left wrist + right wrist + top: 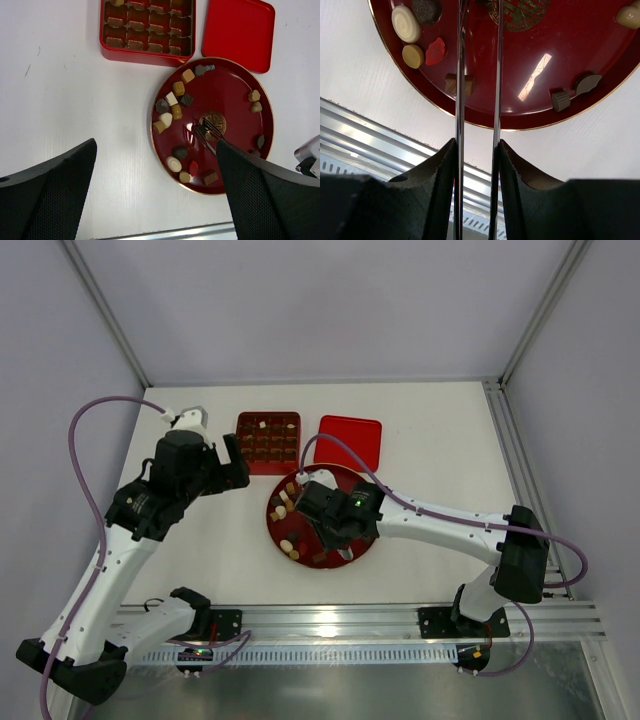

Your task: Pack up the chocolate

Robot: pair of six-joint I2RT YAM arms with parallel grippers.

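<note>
Right gripper [476, 150] clamps a pair of metal tongs [460, 75], probably because the pieces are too small for its own fingers. The blades run narrow but not touching, tips by the gold emblem [214, 122], nothing visibly pinched. Chocolate [170, 107] lies mostly loose on the round red plate [235, 90], clustered left and along the rim. Left gripper [156, 150] hangs wide open above, idle. Farther: red box [140, 56], cells lined, some apparently filled; lid [239, 32] just beside it.

A robot test cell in a lab: white table [430, 440] boxed in by plain panels [300, 300] on aluminium posts [541, 310], two arms [110, 560] bolted to an aluminium rail [330, 618].
</note>
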